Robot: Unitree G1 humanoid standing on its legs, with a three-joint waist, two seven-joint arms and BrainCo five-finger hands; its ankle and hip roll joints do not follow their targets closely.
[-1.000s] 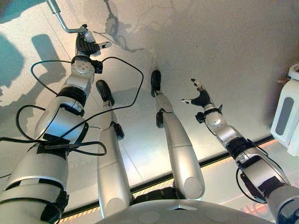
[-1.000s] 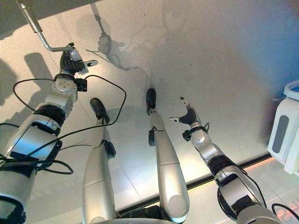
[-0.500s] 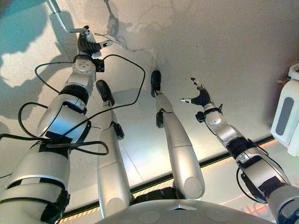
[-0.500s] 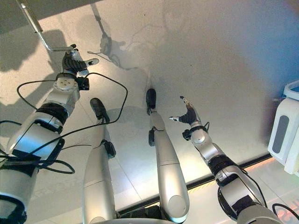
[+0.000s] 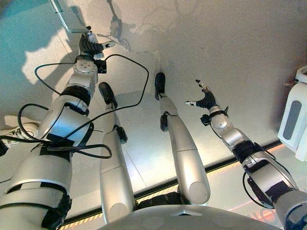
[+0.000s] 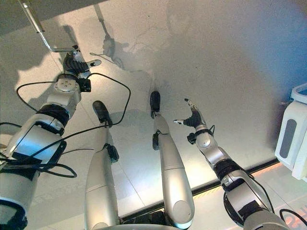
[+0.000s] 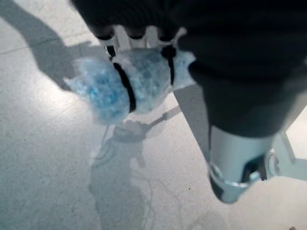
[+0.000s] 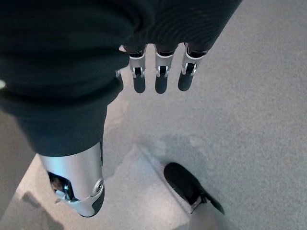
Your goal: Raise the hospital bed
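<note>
The left hand [image 5: 90, 46] reaches far forward on the left with its fingers still open at the padded grip [image 7: 125, 86] of the bed's metal crank [image 5: 64, 18], while the right hand [image 5: 206, 99] hangs over the bare floor [image 5: 230, 52] with fingers spread and holding nothing, near a white bin [image 5: 293, 117] whose contents cannot be told.

no readable text, labels, or signs

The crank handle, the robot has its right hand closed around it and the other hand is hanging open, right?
Not quite: the left hand is still open at the crank handle, as the left eye view shows. The right hand hangs open over the floor.
</note>
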